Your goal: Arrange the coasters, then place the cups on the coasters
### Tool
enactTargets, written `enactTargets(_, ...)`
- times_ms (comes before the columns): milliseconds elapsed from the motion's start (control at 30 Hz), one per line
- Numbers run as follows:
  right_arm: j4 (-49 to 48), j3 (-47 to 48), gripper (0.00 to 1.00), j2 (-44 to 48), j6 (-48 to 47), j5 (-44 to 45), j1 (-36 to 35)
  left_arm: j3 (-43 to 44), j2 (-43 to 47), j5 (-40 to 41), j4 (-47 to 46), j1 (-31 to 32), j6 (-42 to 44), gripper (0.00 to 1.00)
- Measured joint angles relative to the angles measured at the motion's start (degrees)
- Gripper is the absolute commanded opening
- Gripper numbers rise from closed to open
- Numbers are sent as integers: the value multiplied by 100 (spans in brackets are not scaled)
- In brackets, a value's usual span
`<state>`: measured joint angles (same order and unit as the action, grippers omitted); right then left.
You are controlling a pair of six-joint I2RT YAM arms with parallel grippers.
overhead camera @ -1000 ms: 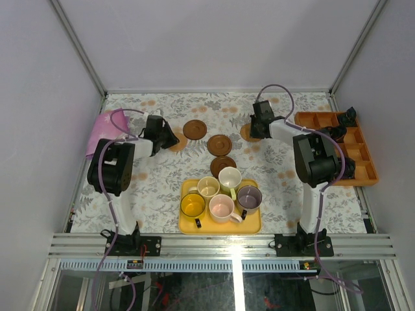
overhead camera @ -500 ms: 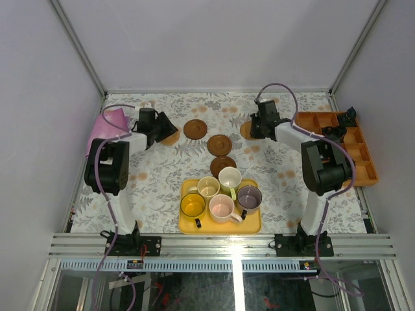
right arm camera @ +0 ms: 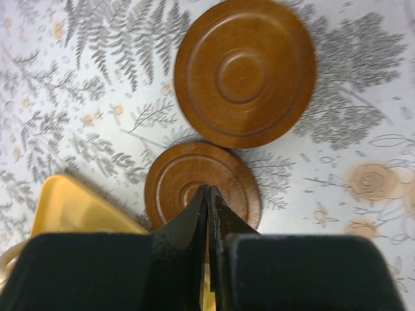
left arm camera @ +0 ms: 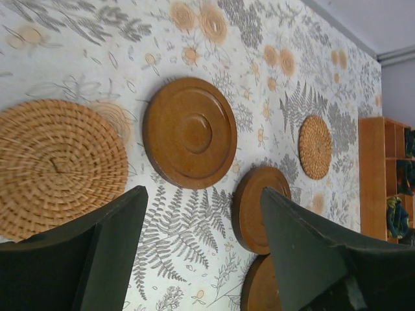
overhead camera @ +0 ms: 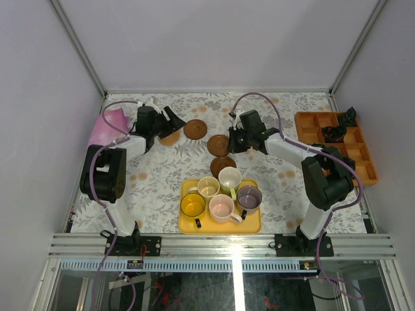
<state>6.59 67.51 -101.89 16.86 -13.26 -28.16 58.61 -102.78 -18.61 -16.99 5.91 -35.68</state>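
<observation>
The coaster stage is in hand, and no cup has reached a coaster yet. The yellow cup (overhead camera: pixel 193 205), cream cup (overhead camera: pixel 208 187), pale green cup (overhead camera: pixel 229 177), pink cup (overhead camera: pixel 222 208) and purple-grey cup (overhead camera: pixel 249 196) all stand crowded on the yellow tray (overhead camera: pixel 220 227) at the near middle of the bench (overhead camera: pixel 155 181).

The left claw (left arm camera: pixel 204 201) gapes wide with nothing in it. It hovers at the far left, above the gap between a woven tan coaster (left arm camera: pixel 55 165) and the far dark brown coaster (left arm camera: pixel 189 131). From there the middle dark brown coaster (left arm camera: pixel 259 208) and the near dark brown coaster (left arm camera: pixel 256 290) run in a slant toward the tray. The second woven coaster (left arm camera: pixel 316 146) lies well apart to the right (the right arm hides it from above).

The right claw (right arm camera: pixel 207 194) is pinched fully closed on nothing. In its own view the tips line up with the near dark brown coaster, just beside the tray's corner. I cannot tell whether they touch it.

My reading is that the dark coasters lie too close together, and the near one too tight to the tray, for handled cups to sit side by side. The next move probably calls for a low, flat push with the closed tips to slide a disc outward. That would suit these thin discs better than pinching one off the bench.
</observation>
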Motion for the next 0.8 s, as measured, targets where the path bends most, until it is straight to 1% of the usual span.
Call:
enactTargets(167,146,-28,0,0,2,-461,-59,0,-142,-208,-15,120,-66,70)
enactTargets(333,431,-28,0,-96,-35,-741,-85,-52,-142,-313,-79,151,-98,70)
enactTargets(567,817,-24,0,-704,-101,-870,-315,-186,-142,-343,-96,151,-114,71)
enactTargets(633,811,7,0,-748,-109,-960,-380,-188,-144,-350,-96,151,-114,71)
enactTargets(800,772,363,0,-1073,-105,-920,-457,-188,-153,-354,-101,151,-114,71)
